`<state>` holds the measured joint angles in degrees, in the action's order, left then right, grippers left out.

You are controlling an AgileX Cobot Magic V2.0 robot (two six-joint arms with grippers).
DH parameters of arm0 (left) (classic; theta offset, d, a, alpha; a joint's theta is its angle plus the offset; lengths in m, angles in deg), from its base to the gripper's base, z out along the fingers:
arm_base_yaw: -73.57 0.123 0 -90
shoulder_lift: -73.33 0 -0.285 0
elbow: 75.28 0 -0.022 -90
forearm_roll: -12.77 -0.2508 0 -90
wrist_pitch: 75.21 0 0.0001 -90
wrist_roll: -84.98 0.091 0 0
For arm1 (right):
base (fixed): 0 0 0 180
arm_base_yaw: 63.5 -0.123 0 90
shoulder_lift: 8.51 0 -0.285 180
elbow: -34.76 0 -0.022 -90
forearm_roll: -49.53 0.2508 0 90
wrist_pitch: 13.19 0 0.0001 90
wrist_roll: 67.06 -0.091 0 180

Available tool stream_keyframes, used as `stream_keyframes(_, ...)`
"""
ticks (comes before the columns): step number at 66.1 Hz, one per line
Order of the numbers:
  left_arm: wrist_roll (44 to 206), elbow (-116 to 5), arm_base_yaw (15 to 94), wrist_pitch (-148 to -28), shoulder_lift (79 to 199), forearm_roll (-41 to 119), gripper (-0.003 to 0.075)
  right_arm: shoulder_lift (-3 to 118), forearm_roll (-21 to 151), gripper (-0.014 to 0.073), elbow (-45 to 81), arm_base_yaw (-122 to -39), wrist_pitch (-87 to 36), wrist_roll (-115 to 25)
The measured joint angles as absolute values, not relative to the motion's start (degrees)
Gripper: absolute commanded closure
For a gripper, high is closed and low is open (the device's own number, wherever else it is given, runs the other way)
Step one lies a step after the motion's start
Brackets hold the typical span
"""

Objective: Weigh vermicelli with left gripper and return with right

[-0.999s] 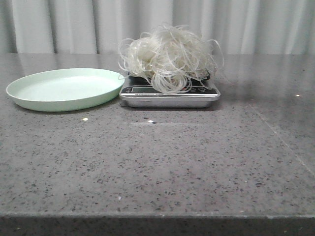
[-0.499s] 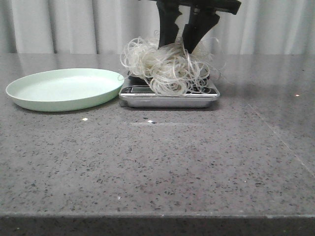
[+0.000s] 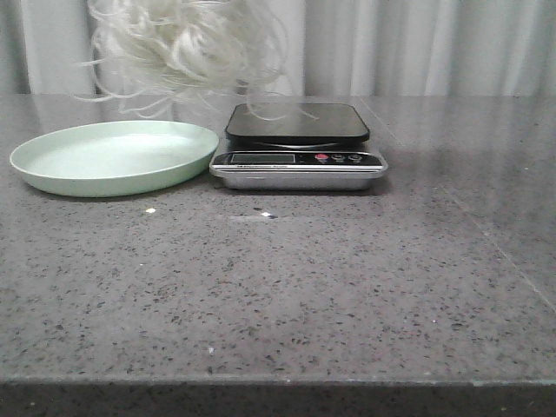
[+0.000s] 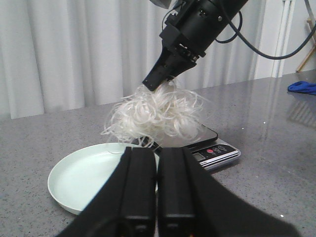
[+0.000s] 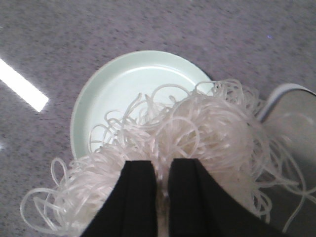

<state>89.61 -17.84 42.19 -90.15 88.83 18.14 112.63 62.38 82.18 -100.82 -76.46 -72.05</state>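
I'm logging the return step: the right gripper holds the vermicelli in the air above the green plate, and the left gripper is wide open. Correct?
Not quite. The left gripper is shut, jaws together and empty, as the left wrist view shows. The right gripper does hold the vermicelli above the green plate.

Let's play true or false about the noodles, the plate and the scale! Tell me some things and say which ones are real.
1. The vermicelli is resting on the scale. False: it hangs in the air, off the scale, beside and above it.
2. The right pincer is shut on the vermicelli. True.
3. The plate is pale green with nothing lying on it. True.
4. The left pincer is holding the noodles. False: it is shut and holds nothing.
5. The scale sits left of the plate in the front view. False: it sits to the right.
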Motion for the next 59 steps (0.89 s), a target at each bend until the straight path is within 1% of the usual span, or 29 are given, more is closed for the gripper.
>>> stream_keyframes(9,89.61,-17.84,42.19,-90.05,88.83,18.14,0.0574,114.81,62.61,0.0453,82.27,-104.62,-72.53,-71.28)
stream_keyframes(14,89.61,-17.84,42.19,-90.05,88.83,18.14,0.0574,117.76,62.84,0.0417,82.41,-105.86,-71.19,-71.06)
stream_keyframes(15,89.61,-17.84,42.19,-90.05,88.83,18.14,0.0574,118.27,62.89,0.0392,82.41,-106.02,-71.16,-71.12)
stream_keyframes(16,89.61,-17.84,42.19,-90.05,88.83,18.14,0.0574,118.53,62.89,0.0392,82.41,-105.98,-70.97,-71.12)
stream_keyframes(17,89.61,-17.84,42.19,-90.05,88.83,18.14,0.0574,119.56,62.98,0.0358,82.41,-106.24,-70.92,-71.02)
stream_keyframes(18,89.61,-17.84,42.19,-90.05,88.83,18.14,0.0574,119.56,62.98,0.0349,82.41,-106.24,-70.92,-71.02)
stream_keyframes(20,89.61,-17.84,42.19,-90.05,88.83,18.14,0.0574,120.81,63.23,0.0293,82.41,-106.22,-70.92,-71.02)
stream_keyframes(21,89.61,-17.84,42.19,-90.05,88.83,18.14,0.0574,121.52,63.51,0.0281,82.41,-106.22,-70.92,-71.02)
stream_keyframes(22,89.61,-17.84,42.19,-90.05,88.83,18.14,0.0574,121.93,63.66,0.0229,82.41,-106.22,-70.92,-71.02)
stream_keyframes(23,89.61,-17.84,42.19,-90.05,88.83,18.14,0.0574,122.31,63.91,0.0216,82.41,-106.22,-70.92,-71.02)
stream_keyframes(26,89.61,-17.84,42.19,-90.05,88.83,18.24,0.0574,123.21,64.69,0.0120,82.41,-106.22,-71.04,-71.02)
stream_keyframes(31,89.61,-17.84,42.19,-90.05,88.83,18.24,0.0574,123.23,65.22,0.0042,82.53,-106.22,-71.04,-71.02)
stream_keyframes(33,89.61,-17.84,42.19,-90.05,88.83,18.24,0.0574,123.12,65.20,0.0031,82.79,-106.22,-71.04,-71.02)
stream_keyframes(41,89.61,-17.84,42.19,-89.95,88.83,18.24,0.0574,120.99,65.09,0.0030,83.39,-105.16,-72.15,-71.02)
stream_keyframes(49,89.61,-17.84,42.19,-89.95,88.83,18.24,0.0574,115.96,60.31,0.0030,83.77,-100.92,-78.57,-71.02)
stream_keyframes(50,89.61,-17.84,42.19,-89.95,88.83,18.24,0.0574,116.46,60.98,0.0030,83.77,-101.38,-78.19,-71.02)
stream_keyframes(51,89.61,-17.84,42.19,-89.95,88.83,18.24,0.0574,114.93,59.11,0.0030,83.77,-99.99,-80.29,-71.02)
stream_keyframes(59,89.61,-17.84,42.19,-89.95,88.83,18.34,0.0574,109.62,55.43,0.0030,81.90,-96.07,-83.49,-71.02)
